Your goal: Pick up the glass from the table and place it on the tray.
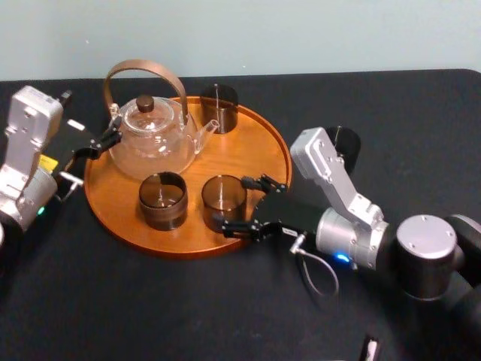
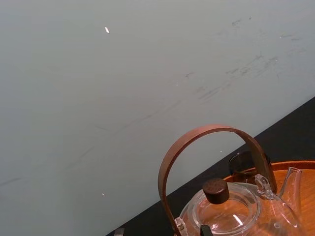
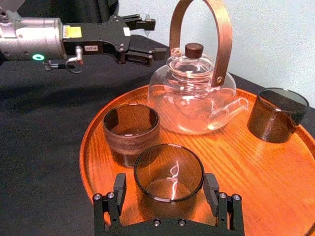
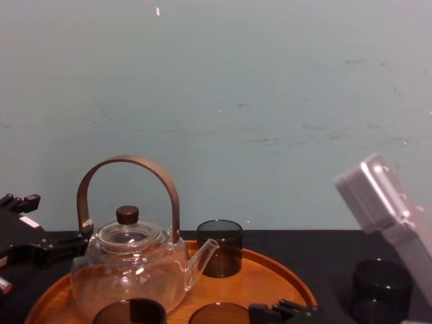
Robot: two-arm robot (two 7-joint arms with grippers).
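The smoky glass stands upright on the tray, at the low centre of the right wrist view and just left of centre in the head view. It looks thin-walled, light, smooth and breakable. It probably wants a gentle squeeze across its round wall at about mid-height, not at the rim. The right gripper lies low and level, reaching in over the tray's near rim from the lower right. Its fingers are spread either side of the glass, with a visible gap on one side. Another dark glass sits on the table behind that arm. The left gripper, fingers apart and empty, hovers at centre left just beside the glass teapot.
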